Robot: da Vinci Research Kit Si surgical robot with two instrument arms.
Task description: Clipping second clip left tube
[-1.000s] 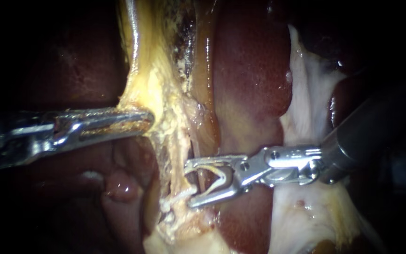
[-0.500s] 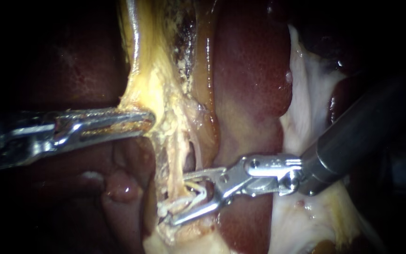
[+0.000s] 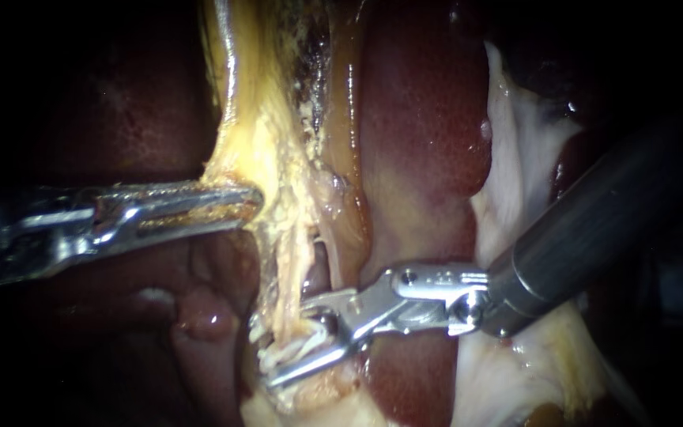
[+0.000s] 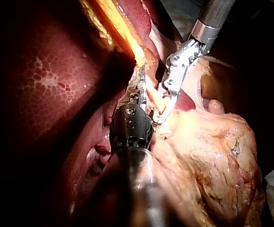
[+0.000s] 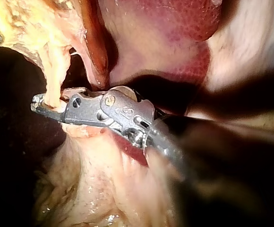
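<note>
In the endoscope view our right instrument (image 3: pixel 278 348), a dark thin shaft with a silver metal hand, comes in from 2 o'clock. It ends a little below the centre, toward 7 o'clock. Its hand is open around the pale yellow, stringy left tube (image 3: pixel 288 277). One jaw lies on the 12 o'clock side of the tube and the other on the 6 o'clock side. The narrow gap between them is filled by the tube and by a small whitish clip (image 3: pixel 306 341).

The left tube runs down from the yellow fatty tissue (image 3: pixel 254 142) toward 6 o'clock. A darker, brownish second tube (image 3: pixel 323 265) lies just beside it on the 3 o'clock side and passes behind the upper jaw.

Our left instrument (image 3: pixel 239 202), a silver metal hand on a grey shaft, comes in from 9 o'clock. Its jaws lie together, clamped on the edge of the yellow fatty tissue. The smooth dark red liver (image 3: pixel 424 119) fills the part from 12 to 2 o'clock.

In the right wrist view the left tube (image 5: pixel 56 75) hangs into the hand of the right instrument (image 5: pixel 42 104), near the tips of its jaws. In the left wrist view the right instrument (image 4: pixel 163 111) stands just beside the left instrument (image 4: pixel 138 82). We cannot tell if they touch.
</note>
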